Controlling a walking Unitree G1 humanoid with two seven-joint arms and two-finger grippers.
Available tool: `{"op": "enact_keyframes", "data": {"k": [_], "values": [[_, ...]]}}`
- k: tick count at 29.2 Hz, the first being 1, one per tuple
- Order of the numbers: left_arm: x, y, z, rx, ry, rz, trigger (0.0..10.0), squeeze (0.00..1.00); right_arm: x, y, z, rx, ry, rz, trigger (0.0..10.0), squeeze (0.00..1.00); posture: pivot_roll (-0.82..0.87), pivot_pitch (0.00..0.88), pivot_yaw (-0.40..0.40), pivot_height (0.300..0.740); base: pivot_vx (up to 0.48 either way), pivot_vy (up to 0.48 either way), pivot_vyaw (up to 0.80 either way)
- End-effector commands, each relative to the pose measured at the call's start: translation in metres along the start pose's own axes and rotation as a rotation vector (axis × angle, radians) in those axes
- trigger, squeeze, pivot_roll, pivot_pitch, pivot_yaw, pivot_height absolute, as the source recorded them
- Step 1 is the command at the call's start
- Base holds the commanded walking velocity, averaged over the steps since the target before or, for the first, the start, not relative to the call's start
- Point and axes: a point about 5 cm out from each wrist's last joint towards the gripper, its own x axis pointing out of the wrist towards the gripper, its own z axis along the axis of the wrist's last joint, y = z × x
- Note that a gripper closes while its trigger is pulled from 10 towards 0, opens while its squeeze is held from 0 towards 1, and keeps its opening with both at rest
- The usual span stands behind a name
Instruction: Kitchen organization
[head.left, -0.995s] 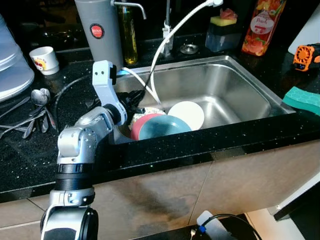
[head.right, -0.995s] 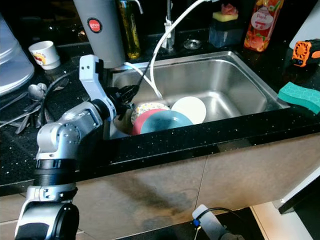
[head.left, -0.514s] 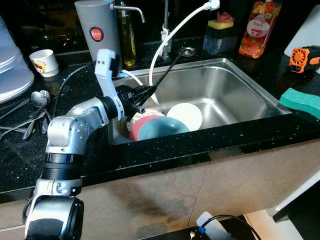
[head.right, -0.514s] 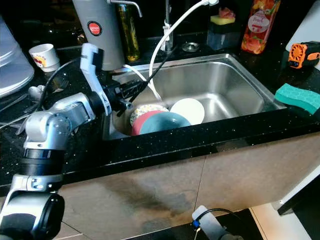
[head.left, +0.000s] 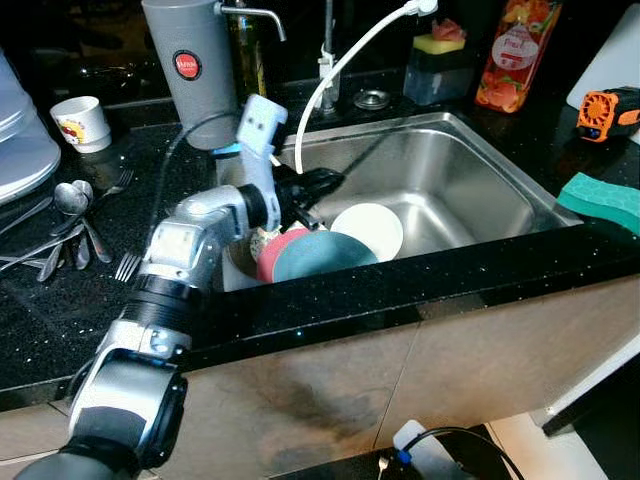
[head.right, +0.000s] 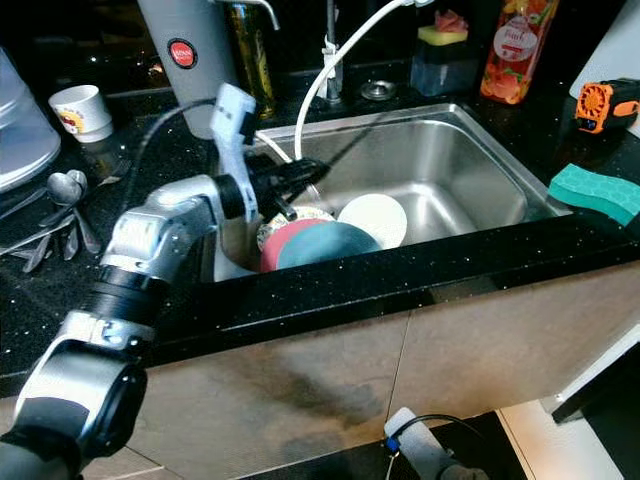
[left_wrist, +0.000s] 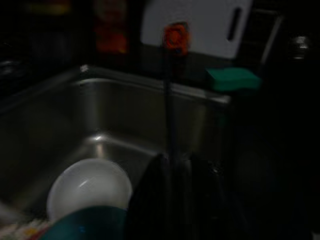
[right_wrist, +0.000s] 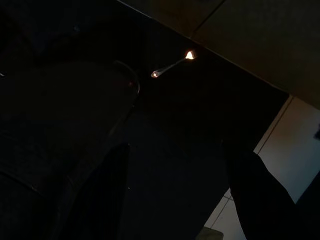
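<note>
Swung rightward over sink (head.left: 470, 190) since 1 s ago, left gripper (head.left: 318, 186) now above stacked plates (head.left: 318, 252). Fingers closed on thin dark utensil (left_wrist: 169, 117), pointing across basin. Risk: utensil slipping, striking hose (head.left: 345, 70). Right gripper (right_wrist: 175, 195) hanging idle, fingers apart.

Sink (head.left: 470, 195): 4 dishes, stacked at its left end — 1 teal plate (head.left: 322, 256), 1 red plate (head.left: 272, 255), 1 white plate (head.left: 368, 228), 1 patterned bowl (head.right: 290, 216). Worktop: 1 cup (head.left: 82, 120), 1 grey canister (head.left: 190, 72), 2 bottles (head.left: 510, 52) (head.left: 247, 50), 1 green sponge (head.left: 603, 197). Cutlery pile at left edge: count unclear.
</note>
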Motion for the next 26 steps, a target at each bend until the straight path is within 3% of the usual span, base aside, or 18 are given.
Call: {"op": "enact_keyframes", "data": {"k": [1, 8, 14, 15, 16, 17, 19, 26], "values": [[0.004, 0.0, 0.001, 0.032, -0.003, -0.022, 10.0, 1.0, 0.0, 0.003, -0.001, -0.01, 0.0, 0.005, 10.0, 0.0, -0.01, 0.0, 0.065, 0.74, 0.0, 0.0, 0.0], [-0.002, 0.008, 0.005, 0.071, -0.018, 0.015, 10.0, 1.0, 0.0, 0.003, -0.001, -0.015, 0.002, 0.006, 10.0, 0.0, 0.0, 0.0, 0.062, 0.74, 0.0, 0.0, 0.0], [-0.016, 0.019, 0.013, 0.127, -0.059, 0.161, 10.0, 1.0, -0.001, -0.001, -0.002, -0.027, 0.007, 0.003, 10.0, 0.0, -0.03, 0.0, 0.03, 0.74, 0.0, 0.0, 0.0], [-0.02, 0.021, 0.016, 0.128, -0.083, 0.182, 10.0, 0.34, -0.001, -0.001, -0.002, -0.029, 0.008, 0.002, 10.0, 0.0, -0.03, 0.0, 0.03, 0.74, 0.0, 0.0, 0.0], [-0.02, 0.021, 0.016, 0.128, -0.083, 0.182, 10.0, 0.34, -0.001, -0.001, -0.002, -0.029, 0.008, 0.002, 10.0, 0.0, -0.03, 0.0, 0.03, 0.74, 0.0, 0.0, 0.0], [-0.025, 0.021, 0.02, 0.115, -0.119, 0.202, 10.0, 0.0, -0.001, -0.002, -0.003, -0.029, 0.008, 0.001, 10.0, 0.0, -0.04, 0.0, 0.033, 0.74, 0.0, 0.0, 0.0], [-0.036, 0.021, 0.026, 0.075, -0.194, 0.225, 10.0, 0.0, -0.001, -0.003, -0.003, -0.03, 0.007, -0.003, 10.0, 0.0, -0.04, 0.0, 0.033, 0.74, 0.0, 0.0, 0.0], [-0.057, 0.013, 0.03, 0.054, -0.265, 0.243, 10.0, 0.0, -0.001, -0.002, -0.001, -0.035, 0.004, -0.003, 10.0, 0.0, -0.04, 0.0, 0.043, 0.74, 0.0, 0.0, 0.0]]}}
